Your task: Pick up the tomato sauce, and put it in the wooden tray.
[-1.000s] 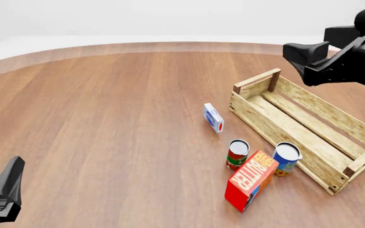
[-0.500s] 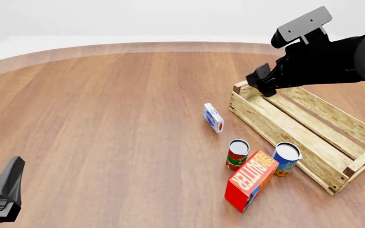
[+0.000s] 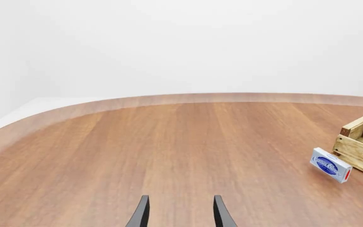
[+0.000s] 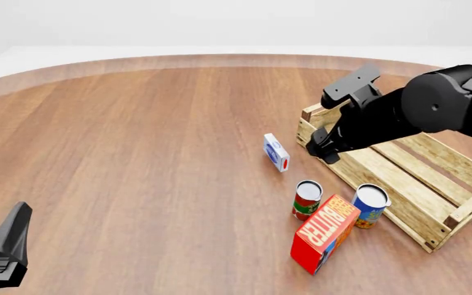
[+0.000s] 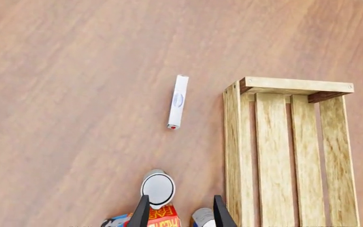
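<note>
The tomato sauce (image 4: 307,200), a small red-labelled can with a silver top, stands upright on the table between the red-orange carton (image 4: 324,233) and the white-and-blue box (image 4: 276,152). In the right wrist view its silver top (image 5: 158,188) shows just beyond my open fingers. The wooden tray (image 4: 416,184) lies to the can's right and shows in the right wrist view (image 5: 276,156) as bare slats. My right gripper (image 4: 324,147) hovers open and empty over the table just left of the tray, above and beyond the can. My left gripper (image 4: 5,246) rests open and empty at the near left.
A blue-and-yellow can (image 4: 371,206) stands between the carton and the tray's long side, close to the tomato sauce. The carton leans just in front of both cans. The left wrist view shows the white-and-blue box (image 3: 330,164) and the tray's corner (image 3: 360,142) far off.
My right arm has swung down and to the left, from high at the far right to above the table just left of the tray, nearer the cans. The left arm has not moved.
</note>
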Controlling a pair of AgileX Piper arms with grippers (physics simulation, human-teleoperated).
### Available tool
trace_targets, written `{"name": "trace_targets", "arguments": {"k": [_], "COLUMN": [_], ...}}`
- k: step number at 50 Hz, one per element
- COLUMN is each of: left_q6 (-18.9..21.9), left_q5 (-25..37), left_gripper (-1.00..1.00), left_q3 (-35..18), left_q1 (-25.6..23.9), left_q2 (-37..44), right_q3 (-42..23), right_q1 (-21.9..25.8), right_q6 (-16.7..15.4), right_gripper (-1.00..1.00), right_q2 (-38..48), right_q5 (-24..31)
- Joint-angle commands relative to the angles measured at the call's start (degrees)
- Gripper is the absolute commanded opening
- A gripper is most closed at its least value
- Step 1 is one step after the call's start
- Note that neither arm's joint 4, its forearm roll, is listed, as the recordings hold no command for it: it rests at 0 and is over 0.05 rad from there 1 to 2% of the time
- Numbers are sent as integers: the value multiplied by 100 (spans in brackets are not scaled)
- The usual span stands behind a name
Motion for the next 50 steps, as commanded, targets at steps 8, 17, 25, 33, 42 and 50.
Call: {"name": "trace_targets", "arguments": {"k": [8,17,25,33,42,50], "left_q6": [0,0,0,0,0,0], "left_q5": [0,0,0,0,0,0], "left_gripper": [100,100,100,100,100,100], "left_q3": [0,0,0,0,0,0], "left_q1": [0,0,0,0,0,0], "left_q2": [0,0,0,0,0,0], "right_q3": [90,104,248,410,680,768], "right_q1": [227,383,424,454,622,554], "right_q6": [204,339,467,575,746,725], "right_gripper": [100,100,100,100,100,100], "right_q2": [166,414,656,844,1041,1077], "right_q5": [-56,-220,-485,-729,-1023,-1108]}}
